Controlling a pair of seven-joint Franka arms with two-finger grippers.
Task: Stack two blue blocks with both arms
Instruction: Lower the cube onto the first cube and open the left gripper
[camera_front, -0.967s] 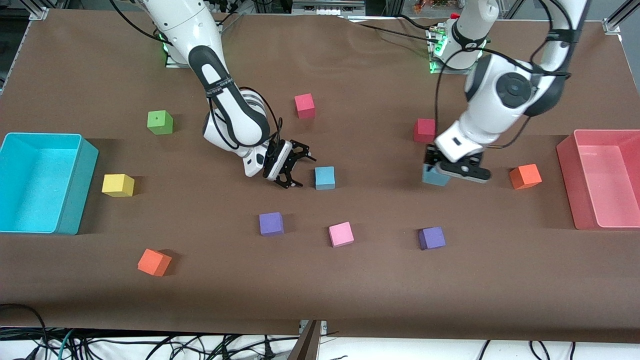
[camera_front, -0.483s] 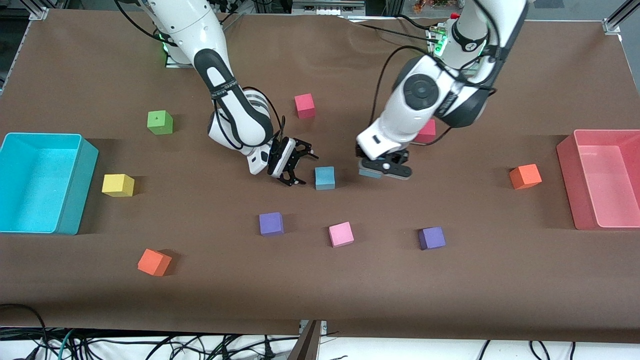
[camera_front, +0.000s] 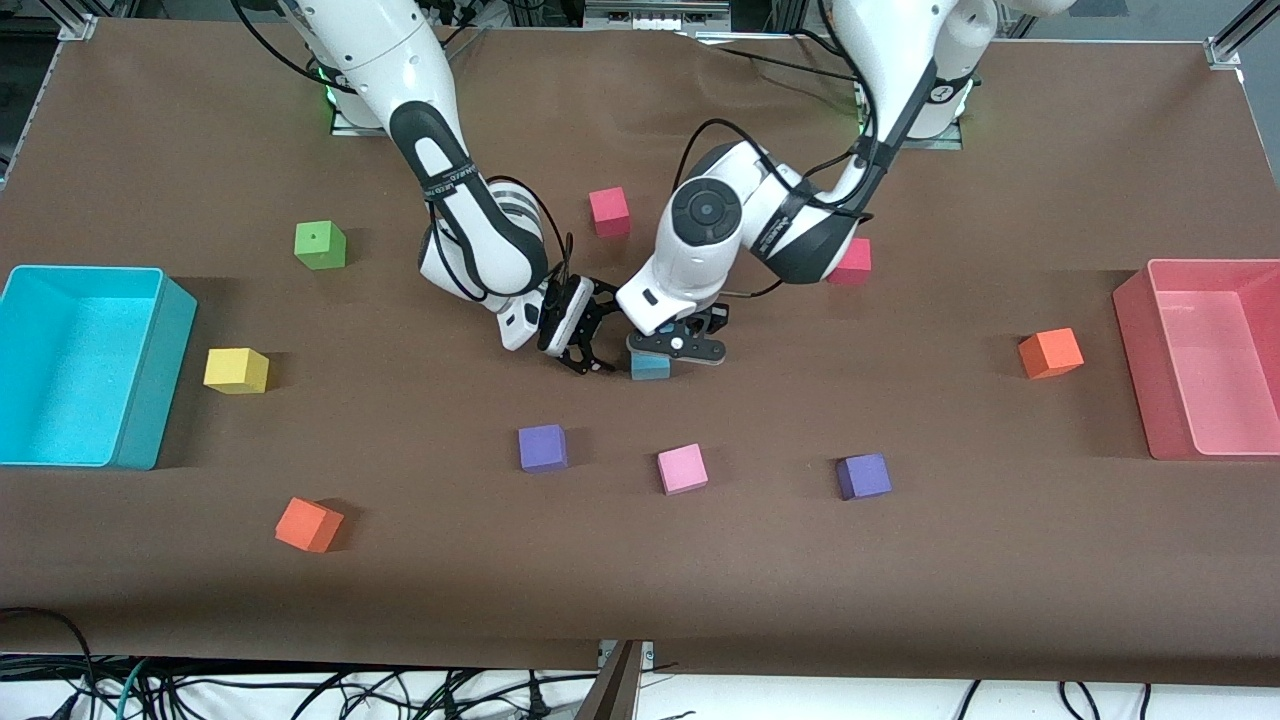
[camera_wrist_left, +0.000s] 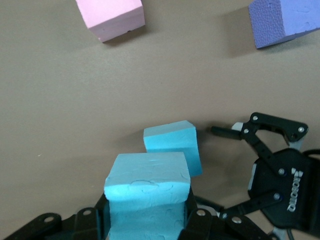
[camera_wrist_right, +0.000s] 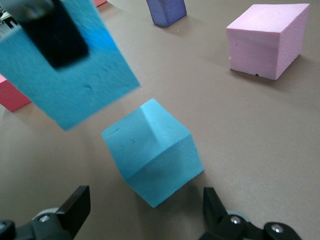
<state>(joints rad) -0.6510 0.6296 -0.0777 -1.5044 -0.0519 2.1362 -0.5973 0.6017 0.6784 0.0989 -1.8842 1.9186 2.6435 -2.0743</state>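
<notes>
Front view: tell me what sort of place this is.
Most likely a robotics lab bench for manipulation trials: two arms are bolted along the brown-covered table, loose cables hang under its edge, and coloured foam cubes lie between a cyan bin and a pink bin.

Front cam: high, across the table (camera_front: 1000, 560) from the arm bases, angled down, takes in the whole top w/ all cubes and both bins. Left wrist cam: close, looks down past its held blue block (camera_wrist_left: 148, 192) onto the resting blue block (camera_wrist_left: 172, 150), pink cube (camera_wrist_left: 112, 17) above it in frame. Right wrist cam: very close and low, tilted at the same resting blue block (camera_wrist_right: 155, 157). Shared by all three: resting blue block (camera_front: 650, 366) and pink cube (camera_front: 682, 469) nearer the front cam.
</notes>
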